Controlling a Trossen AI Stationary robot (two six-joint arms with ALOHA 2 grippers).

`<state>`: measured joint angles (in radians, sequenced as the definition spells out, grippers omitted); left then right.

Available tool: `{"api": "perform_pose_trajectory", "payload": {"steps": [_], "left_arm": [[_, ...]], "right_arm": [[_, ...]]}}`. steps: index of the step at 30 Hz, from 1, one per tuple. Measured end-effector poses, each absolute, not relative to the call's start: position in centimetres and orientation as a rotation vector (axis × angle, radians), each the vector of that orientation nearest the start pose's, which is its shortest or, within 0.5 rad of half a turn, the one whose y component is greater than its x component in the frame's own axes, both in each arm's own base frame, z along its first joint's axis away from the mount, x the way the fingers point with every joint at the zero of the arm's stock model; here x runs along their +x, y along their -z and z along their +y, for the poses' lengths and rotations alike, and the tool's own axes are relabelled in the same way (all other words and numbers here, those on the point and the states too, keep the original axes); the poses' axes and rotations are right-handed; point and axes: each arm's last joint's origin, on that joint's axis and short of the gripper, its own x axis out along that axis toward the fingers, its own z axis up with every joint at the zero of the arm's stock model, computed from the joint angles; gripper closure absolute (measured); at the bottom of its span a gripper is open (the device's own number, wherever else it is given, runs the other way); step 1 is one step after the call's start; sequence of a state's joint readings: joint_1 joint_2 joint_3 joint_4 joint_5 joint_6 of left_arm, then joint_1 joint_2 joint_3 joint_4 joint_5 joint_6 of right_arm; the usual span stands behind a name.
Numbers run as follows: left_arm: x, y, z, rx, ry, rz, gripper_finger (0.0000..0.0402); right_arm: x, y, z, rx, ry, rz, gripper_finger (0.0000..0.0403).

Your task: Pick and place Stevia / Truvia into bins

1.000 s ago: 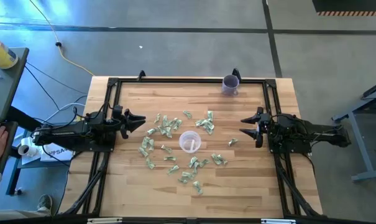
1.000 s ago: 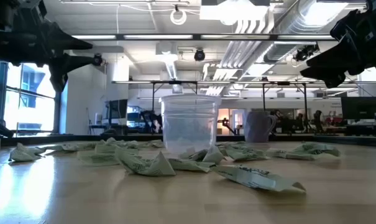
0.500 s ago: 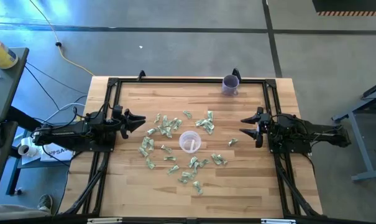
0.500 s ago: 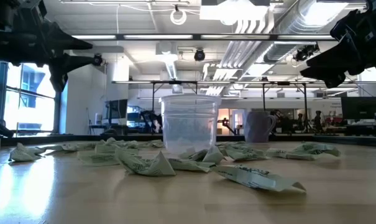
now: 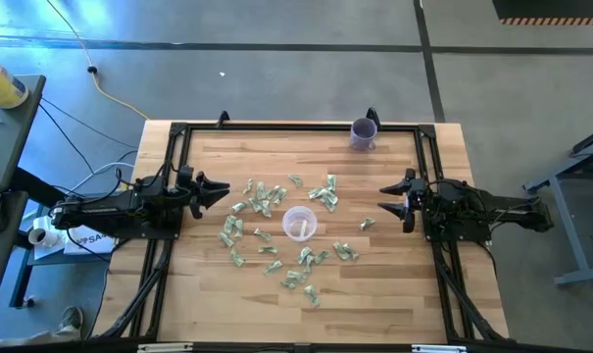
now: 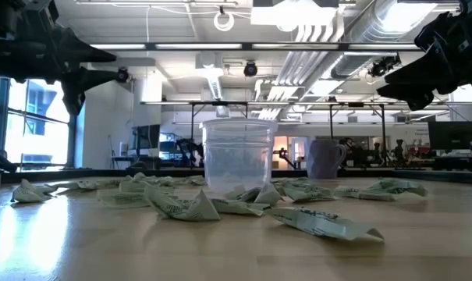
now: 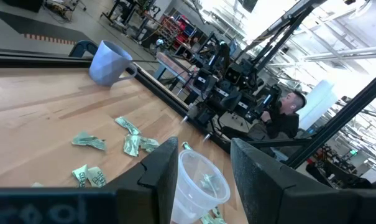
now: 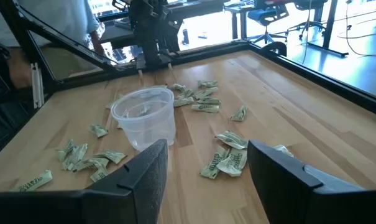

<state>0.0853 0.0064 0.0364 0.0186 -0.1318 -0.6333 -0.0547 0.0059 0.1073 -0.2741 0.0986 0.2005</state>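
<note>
Many pale green and white Stevia packets [image 5: 260, 199] lie flat and crinkled on the wooden table, scattered around a clear plastic cup [image 5: 299, 224] standing upright at the middle. In the left wrist view a packet [image 7: 204, 182] shows inside the cup [image 7: 199, 186]. My left gripper [image 5: 218, 189] waits open at the table's left edge, level and above the wood, pointing at the cup. My right gripper [image 5: 386, 199] waits open at the right edge, facing the cup [image 8: 144, 118]. Each pair of fingers has nothing between it, as the left gripper [image 7: 203, 174] and the right gripper [image 8: 206, 171] show in their wrist views.
A purple mug [image 5: 363, 133] stands at the table's far edge, right of the middle. A black frame rail [image 5: 296, 125] runs around the table. Bare wood lies between each gripper and the packets. A person [image 7: 286, 112] sits beyond the table's right side.
Neither gripper nor any packet has moved. A person's hand that lay on the desk beyond the table's left side has drawn back out of the high view.
</note>
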Motion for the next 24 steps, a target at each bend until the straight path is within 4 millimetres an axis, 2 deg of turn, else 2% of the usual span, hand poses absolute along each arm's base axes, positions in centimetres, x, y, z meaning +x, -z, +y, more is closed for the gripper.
{"api": "perform_pose_trajectory", "payload": {"steps": [24], "left_arm": [[9.48, -17.72, 1.19, -0.632, -0.194, -0.115, 0.0220]], "right_arm": [[8.85, -17.30, -0.77, 0.196, 0.170, 0.157, 0.0186]]}}
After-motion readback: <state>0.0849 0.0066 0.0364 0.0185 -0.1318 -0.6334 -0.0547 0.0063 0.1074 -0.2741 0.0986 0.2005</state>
